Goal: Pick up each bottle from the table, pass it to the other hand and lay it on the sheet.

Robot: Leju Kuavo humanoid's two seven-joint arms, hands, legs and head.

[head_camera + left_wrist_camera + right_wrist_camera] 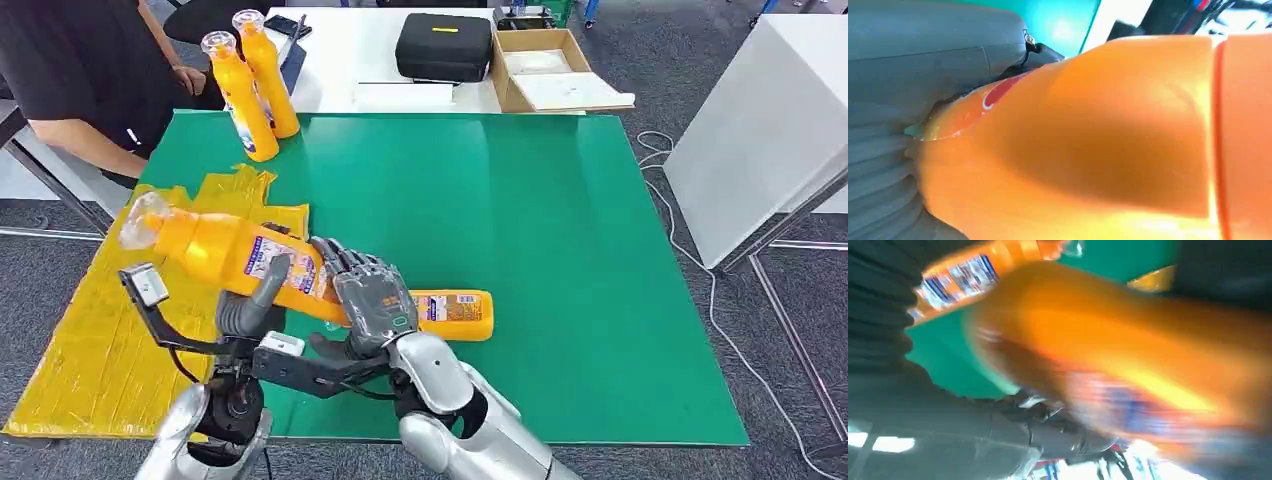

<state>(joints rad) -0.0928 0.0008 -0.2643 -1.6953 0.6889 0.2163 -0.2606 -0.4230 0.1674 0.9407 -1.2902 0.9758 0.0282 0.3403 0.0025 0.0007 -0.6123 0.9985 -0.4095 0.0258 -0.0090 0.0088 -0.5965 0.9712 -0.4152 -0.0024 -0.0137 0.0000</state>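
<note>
Gripping orange bottle (235, 255) mid-air above near table edge, my left hand (250, 305) wraps its labelled body from below, thumb up across label. My right hand (372, 300) clasps same bottle's lower end, fingers curled over top. Bottle tilted, clear cap toward crinkled yellow sheet (95, 330). Second bottle (455, 315) lying flat on green table (560, 250) just beyond my right hand. Two more bottles (252, 85) upright at far corner, glossy plastic.

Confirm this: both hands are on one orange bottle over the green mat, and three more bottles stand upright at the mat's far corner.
Not three: the head view shows two upright bottles there. The hands do hold one orange bottle over the green mat.
</note>
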